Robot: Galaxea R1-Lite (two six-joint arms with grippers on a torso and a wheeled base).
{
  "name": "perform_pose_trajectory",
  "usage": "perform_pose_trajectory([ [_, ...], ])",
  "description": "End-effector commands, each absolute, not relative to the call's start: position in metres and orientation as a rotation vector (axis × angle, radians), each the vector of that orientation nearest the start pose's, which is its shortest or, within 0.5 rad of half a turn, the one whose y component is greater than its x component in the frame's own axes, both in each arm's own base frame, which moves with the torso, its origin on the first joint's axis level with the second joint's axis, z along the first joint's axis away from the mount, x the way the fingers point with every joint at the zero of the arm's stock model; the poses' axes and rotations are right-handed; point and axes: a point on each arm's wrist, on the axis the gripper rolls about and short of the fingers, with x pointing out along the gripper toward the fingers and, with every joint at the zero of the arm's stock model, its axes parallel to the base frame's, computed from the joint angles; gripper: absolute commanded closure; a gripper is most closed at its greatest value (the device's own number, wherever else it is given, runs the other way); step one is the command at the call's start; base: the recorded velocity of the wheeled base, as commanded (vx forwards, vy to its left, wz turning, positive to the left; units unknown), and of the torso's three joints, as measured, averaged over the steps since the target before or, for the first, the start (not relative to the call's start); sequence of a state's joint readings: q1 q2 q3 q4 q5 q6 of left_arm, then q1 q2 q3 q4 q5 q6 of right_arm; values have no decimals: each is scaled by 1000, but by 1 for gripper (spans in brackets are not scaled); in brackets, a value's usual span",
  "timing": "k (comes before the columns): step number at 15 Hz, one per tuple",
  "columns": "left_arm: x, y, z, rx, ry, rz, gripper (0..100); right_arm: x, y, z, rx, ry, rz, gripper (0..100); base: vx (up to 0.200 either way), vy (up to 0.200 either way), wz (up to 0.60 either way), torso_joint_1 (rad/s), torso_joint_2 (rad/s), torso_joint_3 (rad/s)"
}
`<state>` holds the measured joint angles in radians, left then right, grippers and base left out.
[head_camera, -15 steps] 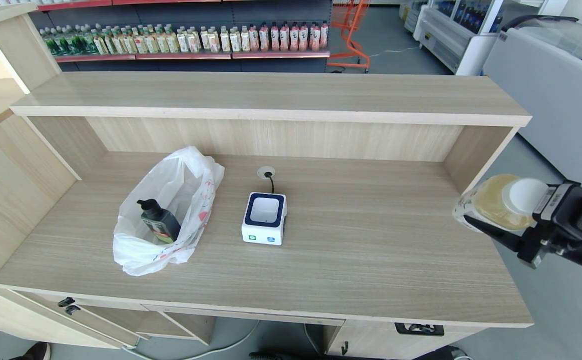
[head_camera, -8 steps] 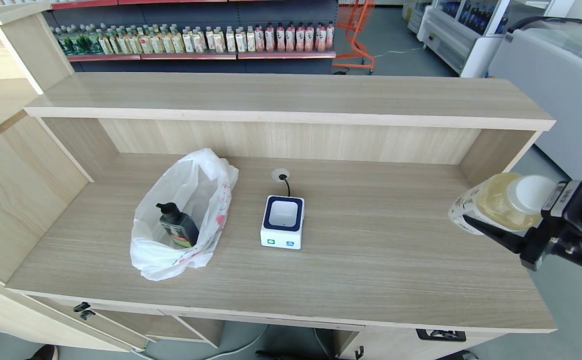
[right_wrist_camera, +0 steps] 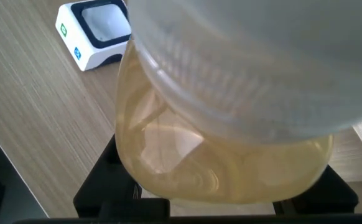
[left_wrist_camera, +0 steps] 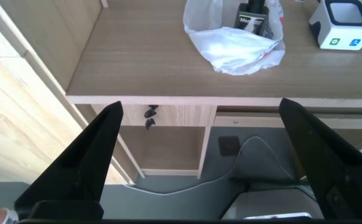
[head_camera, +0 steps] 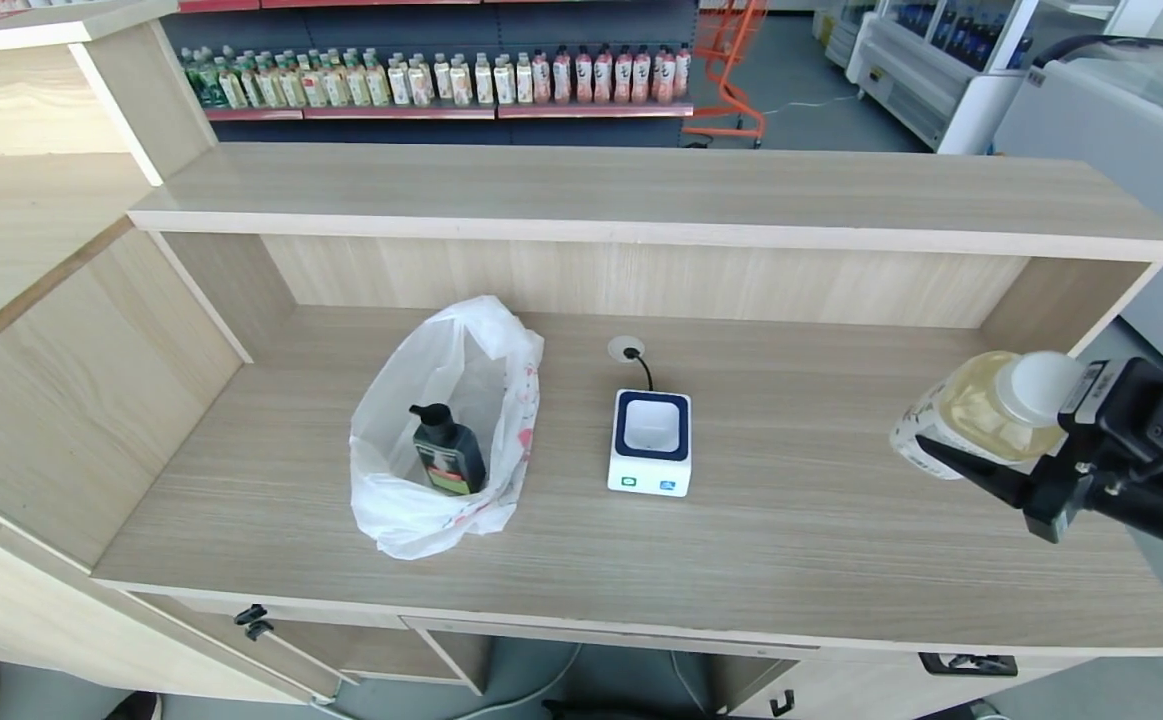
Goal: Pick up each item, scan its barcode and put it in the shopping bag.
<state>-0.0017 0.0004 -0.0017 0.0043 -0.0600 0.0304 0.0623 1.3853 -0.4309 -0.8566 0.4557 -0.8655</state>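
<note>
My right gripper (head_camera: 981,455) is shut on a bottle of yellow liquid (head_camera: 976,415) with a white cap, held tilted above the counter's right end. In the right wrist view the bottle (right_wrist_camera: 231,130) is very close, with the white barcode scanner (right_wrist_camera: 97,34) beyond it. The scanner (head_camera: 650,442) sits mid-counter, its dark window facing up. Left of it lies the white shopping bag (head_camera: 461,420), open, with a dark pump bottle (head_camera: 448,452) inside. My left gripper (left_wrist_camera: 199,162) is open, above and in front of the counter's front edge, with the bag (left_wrist_camera: 237,37) seen beyond.
The wooden counter (head_camera: 791,520) has a raised back ledge and side walls. A cable hole (head_camera: 625,349) lies behind the scanner. Drawer handles (left_wrist_camera: 148,117) sit under the front edge. Store shelves with drinks (head_camera: 441,80) stand behind.
The head camera has swung, shifting the whole scene rightward in view. The right gripper still holds the bottle at about the same place in the picture, now over the counter's right end.
</note>
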Motion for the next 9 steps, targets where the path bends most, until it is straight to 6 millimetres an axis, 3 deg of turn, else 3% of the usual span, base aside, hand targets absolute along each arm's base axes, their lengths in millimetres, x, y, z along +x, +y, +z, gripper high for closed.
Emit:
perform_pose_trajectory([
  [1, -23, -1, 75, 31, 2, -61, 0, 216, 24, 182, -821, -113, 535, 100, 0, 200, 0, 2, 7, 2],
  [6, -23, -1, 75, 31, 2, -61, 0, 242, 25, 185, -821, -116, 541, 100, 0, 200, 0, 2, 2, 3],
  [9, -23, -1, 75, 31, 4, -61, 0, 257, 27, 184, -821, -122, 561, 100, 0, 0, 0, 0, 0, 0],
])
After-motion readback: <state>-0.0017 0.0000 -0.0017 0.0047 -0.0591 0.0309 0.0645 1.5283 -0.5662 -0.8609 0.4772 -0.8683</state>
